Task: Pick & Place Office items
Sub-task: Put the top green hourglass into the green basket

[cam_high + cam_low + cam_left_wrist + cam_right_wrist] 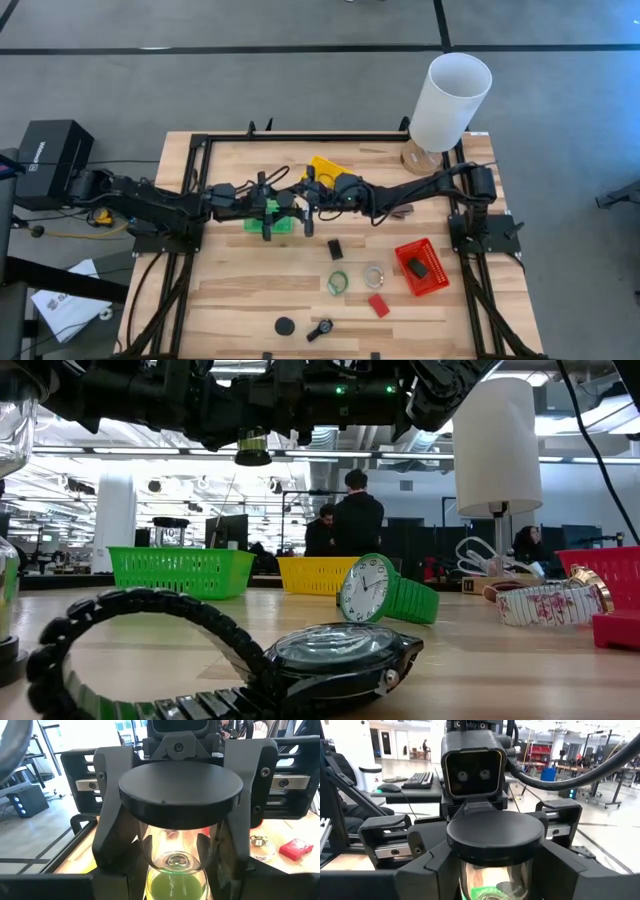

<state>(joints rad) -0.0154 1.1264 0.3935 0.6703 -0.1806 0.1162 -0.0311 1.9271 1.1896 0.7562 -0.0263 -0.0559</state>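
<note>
An hourglass (180,787) with black round caps, clear glass and green sand hangs upright in the air above the green mesh tray (256,224). Its lower cap (252,455) shows under the arms in the low view. My left gripper (495,872) and my right gripper (180,847) face each other, both level and both shut on its glass. On the table lie a black watch (300,660), a green watch (385,592) and a white patterned watch (545,603). A black puck (285,325), a red block (378,305) and a dark block (335,248) lie there too. My left gripper has its two fingers (432,862) on opposite sides of the hourglass's glass body (470,877), just under the top cap. It comes level from the table's left. The hourglass stands upright, clear of the table. My right gripper has its two fingers (112,837) against opposite sides of the same glass (175,837), below the top cap. It comes level from the table's right, opposite my left gripper. Whether its pads still press the glass, I cannot tell.
A yellow tray (325,168) lies just beyond the grippers. A red tray (428,282) holding a dark block sits at the right. A tall white cylinder (450,95) stands at the far right corner. A brown oblong (405,210) lies under the right arm. People stand in the room behind.
</note>
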